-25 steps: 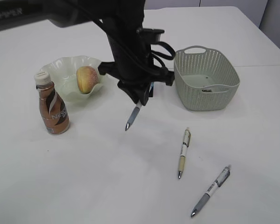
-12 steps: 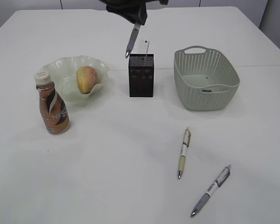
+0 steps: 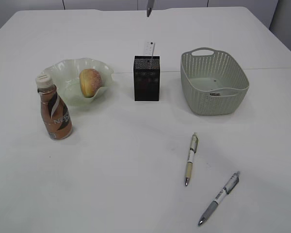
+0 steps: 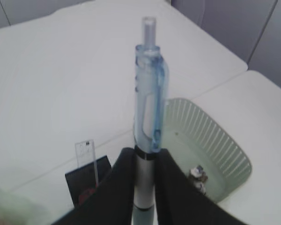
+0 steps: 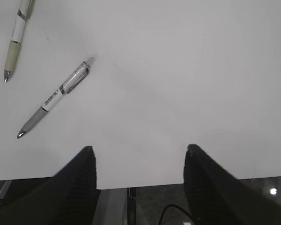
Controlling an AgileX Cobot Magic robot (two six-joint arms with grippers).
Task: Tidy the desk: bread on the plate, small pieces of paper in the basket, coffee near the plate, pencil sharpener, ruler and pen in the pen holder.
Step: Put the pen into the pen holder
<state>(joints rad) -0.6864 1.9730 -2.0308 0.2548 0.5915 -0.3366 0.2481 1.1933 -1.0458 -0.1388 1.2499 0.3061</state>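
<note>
coffee [image 3: 55, 114] label reads "nescafe"; left claw [image 4: 144, 161] grips a pen [image 4: 147, 115]; right claw [image 5: 139, 171] gapes empty.

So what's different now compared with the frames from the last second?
The left gripper, shut on a blue pen, rose from in front of the pen holder until only the pen tip shows at the exterior view's top edge. Bread, plate, coffee, basket, ruler and two loose pens stayed put.

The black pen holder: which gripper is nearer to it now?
Left. The left gripper, shut on a pen, hangs above the pen holder. The right gripper is open at the table's near edge, by the grey pen.
</note>
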